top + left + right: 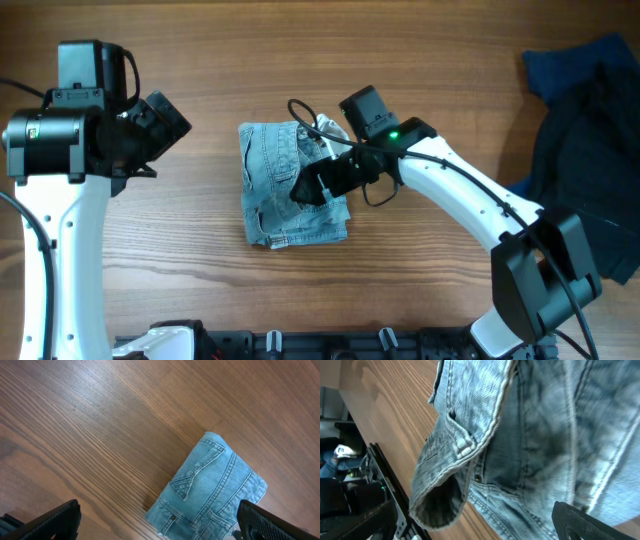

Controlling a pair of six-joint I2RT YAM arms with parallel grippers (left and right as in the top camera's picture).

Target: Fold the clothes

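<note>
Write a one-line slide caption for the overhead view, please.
Right gripper, open, above folded light blue denim shorts on the wooden table; left gripper open, apart from them.

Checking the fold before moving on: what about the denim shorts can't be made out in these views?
- Overhead: the right gripper hides the part of the jean shorts beneath it.
- Left wrist: their lower corner is cut off by the frame edge and one of the fingers.
- Right wrist: too close; the edges crop the shorts' outline.

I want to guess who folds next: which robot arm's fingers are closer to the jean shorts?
Right. The right fingers are directly over the jean shorts; the left fingers hang off to one side, apart.
</note>
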